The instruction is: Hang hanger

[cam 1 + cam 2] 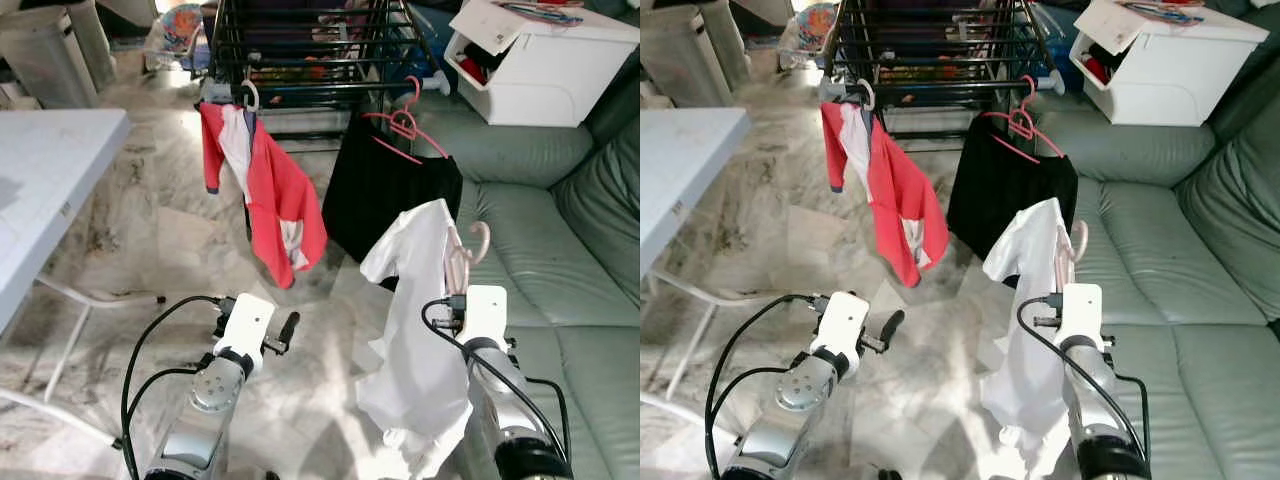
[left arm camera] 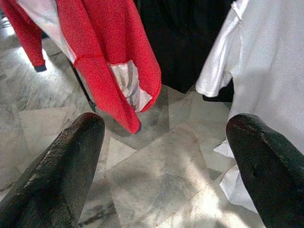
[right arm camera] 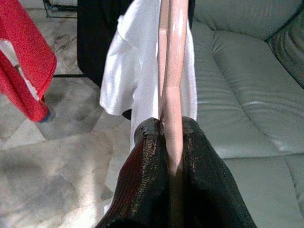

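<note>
Hanger, pale pink and carrying a white shirt, is clamped between the fingers of the right end effector, which holds it up just in front of the black drying rack and beside the green sofa. On the rack hang a red garment and a black garment with a pink hanger. The left end effector is well above the marble floor, its fingers spread apart and holding nothing.
</note>
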`<state>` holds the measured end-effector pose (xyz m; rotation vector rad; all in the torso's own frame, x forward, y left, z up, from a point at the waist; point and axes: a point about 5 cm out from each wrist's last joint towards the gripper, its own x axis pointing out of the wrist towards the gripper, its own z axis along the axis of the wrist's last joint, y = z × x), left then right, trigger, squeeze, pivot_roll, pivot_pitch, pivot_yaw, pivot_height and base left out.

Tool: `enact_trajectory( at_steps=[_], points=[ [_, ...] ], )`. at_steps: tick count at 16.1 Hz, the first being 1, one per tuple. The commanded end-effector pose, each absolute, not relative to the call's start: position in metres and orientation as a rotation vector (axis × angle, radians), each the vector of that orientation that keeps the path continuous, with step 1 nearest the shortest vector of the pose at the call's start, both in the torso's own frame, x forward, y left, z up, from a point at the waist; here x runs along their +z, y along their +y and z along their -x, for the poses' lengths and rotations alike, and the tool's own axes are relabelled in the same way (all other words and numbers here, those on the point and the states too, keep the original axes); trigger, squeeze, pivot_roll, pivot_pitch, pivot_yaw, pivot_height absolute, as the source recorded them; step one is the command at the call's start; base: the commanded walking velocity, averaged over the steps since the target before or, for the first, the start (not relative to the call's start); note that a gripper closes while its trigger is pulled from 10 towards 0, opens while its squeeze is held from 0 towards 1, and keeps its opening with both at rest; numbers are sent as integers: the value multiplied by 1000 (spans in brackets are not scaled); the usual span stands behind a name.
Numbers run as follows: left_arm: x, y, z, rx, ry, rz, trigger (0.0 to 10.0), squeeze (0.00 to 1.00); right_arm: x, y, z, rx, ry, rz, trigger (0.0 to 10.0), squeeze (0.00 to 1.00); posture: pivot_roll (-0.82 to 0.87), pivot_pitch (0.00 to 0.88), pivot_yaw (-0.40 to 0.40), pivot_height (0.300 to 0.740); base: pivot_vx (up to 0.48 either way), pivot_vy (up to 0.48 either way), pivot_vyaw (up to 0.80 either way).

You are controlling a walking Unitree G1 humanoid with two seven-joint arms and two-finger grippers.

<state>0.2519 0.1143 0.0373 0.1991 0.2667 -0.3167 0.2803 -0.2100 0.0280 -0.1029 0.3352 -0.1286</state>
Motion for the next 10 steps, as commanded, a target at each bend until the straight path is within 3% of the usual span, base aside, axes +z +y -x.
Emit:
enact_trajectory(
  at_steps=[1, 5, 10],
  points=[
    [39, 118, -255, -289, 253, -207, 10000, 0, 43, -207, -293, -105, 267, 114, 10000, 0, 9, 0, -49, 740, 0, 0, 0],
    [40, 123, -257, -269, 244, -213, 10000, 0, 42, -196, -297, -78, 266, 106, 10000, 0, 14, 0, -40, 740, 0, 0, 0],
    [42, 120, -259, -323, 248, -206, 10000, 0, 40, -202, -294, -120, 262, 87, 10000, 0, -2, 0, -4, 740, 0, 0, 0]
  ],
)
